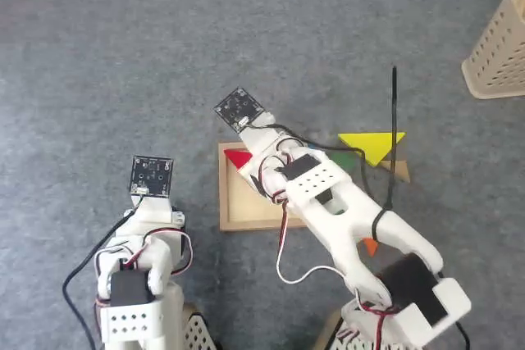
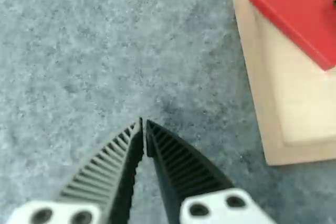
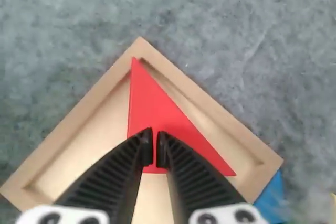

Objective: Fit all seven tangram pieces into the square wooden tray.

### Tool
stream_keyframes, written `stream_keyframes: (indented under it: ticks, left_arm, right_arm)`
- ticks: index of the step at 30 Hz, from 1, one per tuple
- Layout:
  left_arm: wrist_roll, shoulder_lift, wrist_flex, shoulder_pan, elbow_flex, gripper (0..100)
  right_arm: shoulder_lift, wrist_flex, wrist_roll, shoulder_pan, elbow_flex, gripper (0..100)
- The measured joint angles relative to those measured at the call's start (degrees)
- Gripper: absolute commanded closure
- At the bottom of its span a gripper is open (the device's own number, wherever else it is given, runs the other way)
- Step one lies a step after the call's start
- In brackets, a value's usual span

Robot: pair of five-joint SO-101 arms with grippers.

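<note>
The square wooden tray [image 1: 223, 194] lies on the grey, carpet-covered bench [image 1: 123, 63] near the middle, a shallow pale box with a raised rim. Inside it is one piece, a red triangle [image 1: 237, 156], with a sharp tip pushed into the far left corner and one side running along the far wall. Whether it lies quite flat cannot be told. The rest of the tray floor that shows is bare wood. The right arm stretches from the near right across the tray and hides much of it. Its hand [image 3: 154, 136] is over the red triangle [image 3: 152, 103] with the fingers closed together and gripping nothing; whether the tips touch the piece cannot be told. The left hand [image 2: 143, 127] is over bare bench just left of the tray [image 2: 247, 51], fingers also closed and empty, with the red triangle [image 2: 302, 17] off to its right. Outside the tray, on its right, lie a yellow triangle [image 1: 373, 145], a green piece [image 1: 346, 161] partly under the arm, and a small orange piece [image 1: 370, 246] nearer, beside the arm. A blue piece [image 3: 270, 195] lies just outside the tray [image 3: 79, 114]. A cream perforated basket [image 1: 496, 47] stands at the far right, well apart.
</note>
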Motion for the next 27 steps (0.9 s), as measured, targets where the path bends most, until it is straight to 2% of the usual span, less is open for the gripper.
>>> stream_keyframes:
  ticks: [8, 13, 18, 27]
  left_arm:
    - [0.00, 0.00, 0.00, 0.00, 0.00, 99]
    - [0.00, 0.00, 0.00, 0.00, 0.00, 99]
    - [0.00, 0.00, 0.00, 0.00, 0.00, 99]
    - [0.00, 0.00, 0.00, 0.00, 0.00, 99]
  right_arm:
    - [7.38, -1.14, -0.09, 0.18, -1.49, 98.6]
    - [9.67, -0.18, -0.09, 3.69, -5.01, 98.6]
    - [10.73, 2.55, -0.09, 6.33, -7.12, 98.6]
    - [10.73, 2.90, -0.09, 6.51, -7.21, 98.2]
